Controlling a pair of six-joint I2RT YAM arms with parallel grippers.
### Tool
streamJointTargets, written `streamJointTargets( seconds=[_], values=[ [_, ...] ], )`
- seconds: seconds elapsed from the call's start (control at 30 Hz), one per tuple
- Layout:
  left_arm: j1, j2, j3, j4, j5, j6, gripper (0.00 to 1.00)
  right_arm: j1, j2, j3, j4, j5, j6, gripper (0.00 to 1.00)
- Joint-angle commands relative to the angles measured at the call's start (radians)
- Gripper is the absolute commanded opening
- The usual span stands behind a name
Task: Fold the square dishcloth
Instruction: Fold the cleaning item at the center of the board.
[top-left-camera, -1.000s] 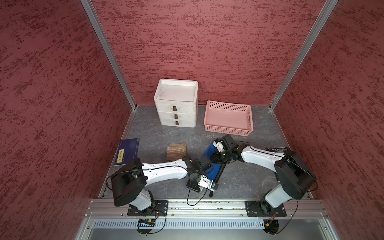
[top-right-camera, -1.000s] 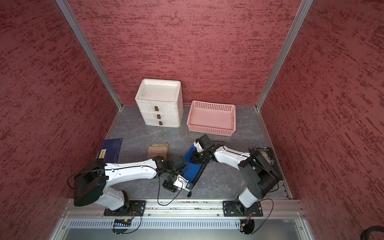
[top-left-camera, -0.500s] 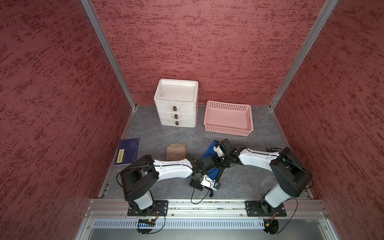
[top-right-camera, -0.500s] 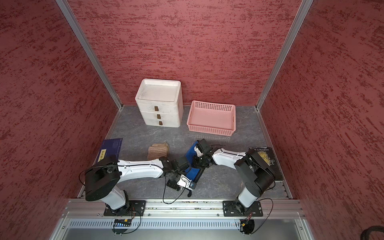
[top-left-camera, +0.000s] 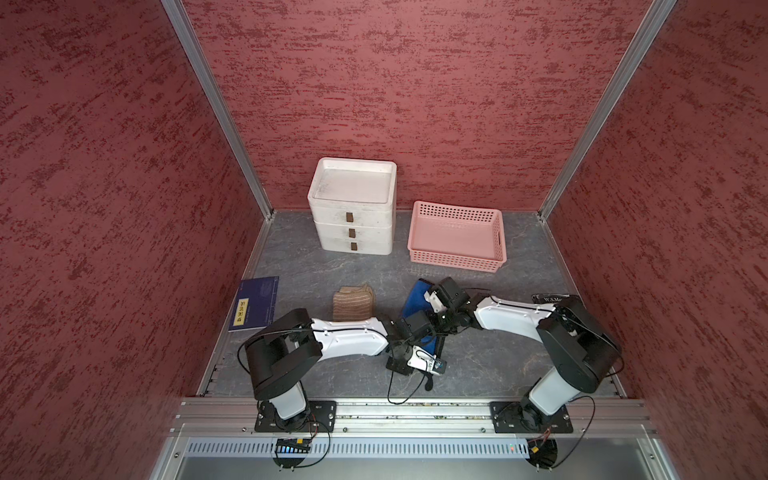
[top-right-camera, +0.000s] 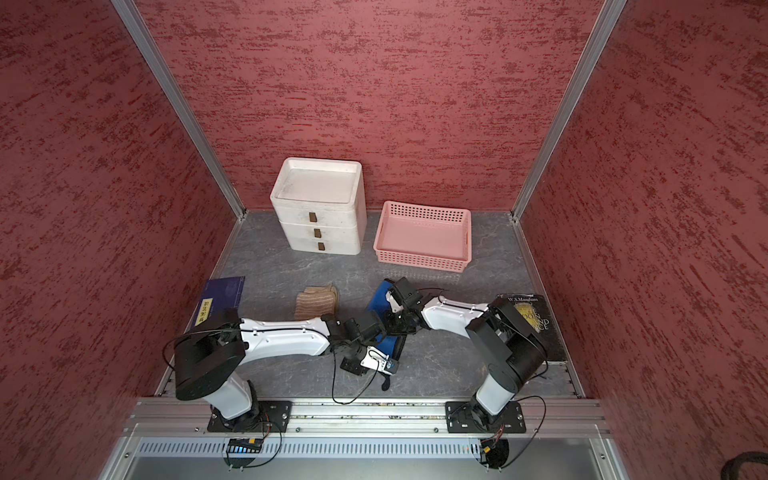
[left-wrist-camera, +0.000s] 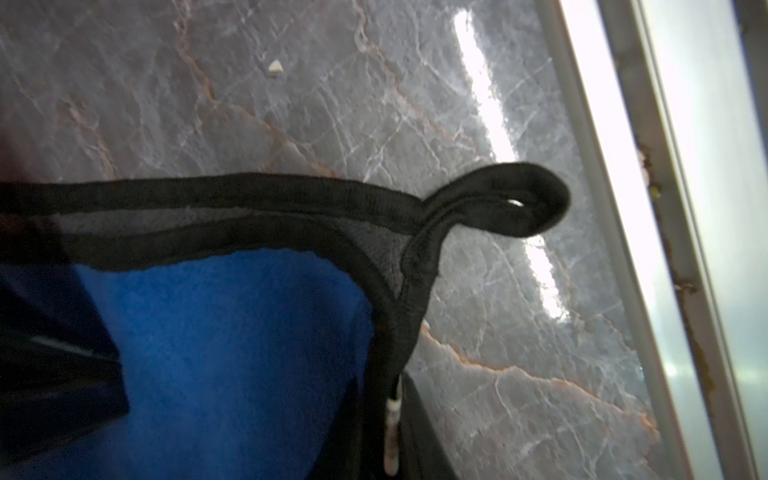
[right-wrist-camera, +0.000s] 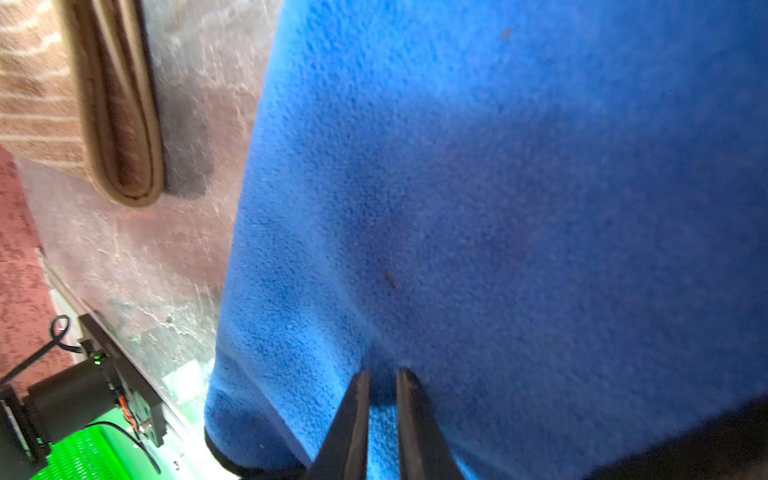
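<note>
Fuzzy blue fleece dishcloth (right-wrist-camera: 498, 208), black-bound with a hanging loop (left-wrist-camera: 548, 199), lies under the right gripper's (right-wrist-camera: 382, 378) 2 thin, part-open fingers. The left gripper's (top-left-camera: 422, 330) jaws are nearly shut; whether they are moving is unclear.

- black book (top-right-camera: 544, 332): the top of the cover reads "w.s.maugham" in pale letters; in a top view only "w.s.ma" shows on the black book (top-left-camera: 555, 298).
- same cover, lower down: large title letters, partly covered; "the", "and" and "nce" can be made out.
- blue book (top-right-camera: 224, 291): its yellow label (top-right-camera: 205, 310) carries dark characters too small to read.
</note>
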Motion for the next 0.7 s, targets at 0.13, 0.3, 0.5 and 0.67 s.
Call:
streamJointTargets(
  seconds=[0.13, 0.3, 0.5, 0.67],
  values=[
    [-0.060, -0.126, 0.025, -0.321, 0.027, -0.089, 0.09, 0.034, -0.115, 0.065, -0.135, 0.033, -0.018, 0.20],
    [-0.061, -0.198, 0.078, -0.415, 0.071, -0.120, 0.09, 0.092, -0.092, -0.013, -0.046, 0.021, 0.034, 0.20],
    [-0.051, -0.207, 0.160, -0.478, 0.055, -0.103, 0.09, 0.143, -0.017, -0.087, 0.061, -0.029, 0.087, 0.21],
    [0.000, -0.167, 0.280, -0.535, 0.050, -0.049, 0.09, 0.028, -0.227, -0.056, -0.063, -0.022, 0.016, 0.23]
  ],
)
